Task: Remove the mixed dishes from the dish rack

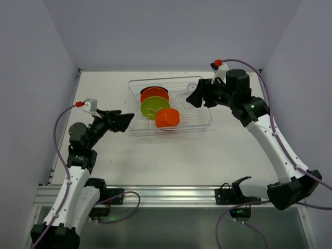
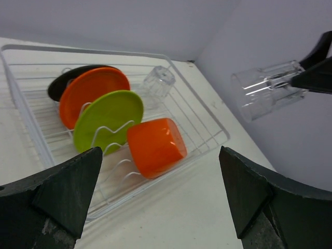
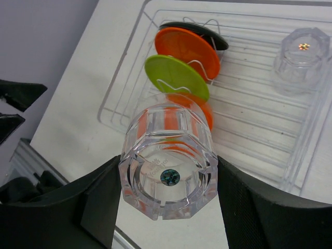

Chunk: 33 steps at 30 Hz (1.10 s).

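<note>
Nearest the bases the table (image 1: pixel 171 161) is bare white, the likely drop zone for whatever comes out. At abt 9 o'clock of the dish rack (image 2: pixel 207 124) sits the left gripper (image 1: pixel 124 119), jaws spread wide w/ nothing btwn them, aimed across the rack, probably waiting its turn on the near dishes. In the rack, a row runs from 6 o'clock toward 12. The orange cup (image 2: pixel 155 145) lies on its side at the near end, mouth twd the plates. Next comes the lime green plate (image 2: pixel 109 119), then the orange plate (image 2: pixel 91 93), then the black plate (image 2: pixel 59 83) at the far end. All three stand on edge, leaning in the wire slots, which is what keeps them tilted rather than flat. At abt 2 o'clock of that row the other glass cup (image 3: pixel 303 54) stands upside down on the rack floor near the far right corner, apart from the plates. Over the rack's right end, at abt 2–3 o'clock, the right gripper (image 1: pixel 197 96) is clamped on the held glass cup (image 3: pixel 168 155): fingers press its two opposite sides, the cup tipped sideways w/ its thick base twd the wrist cam. It hangs in the air, clear of the wires — a side pinch suits a smooth faceted glass. My read: first item is mid-removal, five dishes left in the rack. Next it needs carrying out past the rim and setting on the table. Risk is the slick glass slipping.
</note>
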Tool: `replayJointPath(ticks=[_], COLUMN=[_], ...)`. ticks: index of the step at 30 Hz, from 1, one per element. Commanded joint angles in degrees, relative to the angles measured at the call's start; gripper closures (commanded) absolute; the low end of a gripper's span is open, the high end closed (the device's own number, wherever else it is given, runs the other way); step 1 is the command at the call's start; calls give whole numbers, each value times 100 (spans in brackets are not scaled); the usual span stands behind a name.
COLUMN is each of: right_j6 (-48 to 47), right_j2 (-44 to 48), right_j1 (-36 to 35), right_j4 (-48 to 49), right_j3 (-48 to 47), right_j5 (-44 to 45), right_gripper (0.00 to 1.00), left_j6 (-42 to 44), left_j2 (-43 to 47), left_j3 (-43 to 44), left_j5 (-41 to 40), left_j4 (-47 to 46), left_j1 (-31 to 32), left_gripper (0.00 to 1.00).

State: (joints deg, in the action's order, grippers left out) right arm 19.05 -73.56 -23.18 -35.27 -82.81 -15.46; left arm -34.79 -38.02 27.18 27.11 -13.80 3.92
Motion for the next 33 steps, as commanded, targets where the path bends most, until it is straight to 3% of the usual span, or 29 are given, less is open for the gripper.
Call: replayJointPath(ticks=[1,7,15,25,33], right_j6=[55,573,1733,2121,2279], right_j2=[412,1053,1169,914,721], right_j1=[15,6,6,-108,-292], right_j4=[1116,2637,5114,5988,6216], right_j3=[596,1802,3059,3280,3183], right_j5=[-1000,-1854,-2777,-3059,-3138], right_gripper=[100,100,100,100,100], left_j6=[-713,-1530,-2313,-2138,-2234], left_j2=[-117,-241,-399,-900,-1164], left_j3=[288,297,218,139,165], left_j5=[1371,2376,2870,2256,2184], left_j4=[-542,-1491,-2294,-2407,-2750], left_j1=[29,30,178,1180,1321], left_gripper=[0,0,1,0,2])
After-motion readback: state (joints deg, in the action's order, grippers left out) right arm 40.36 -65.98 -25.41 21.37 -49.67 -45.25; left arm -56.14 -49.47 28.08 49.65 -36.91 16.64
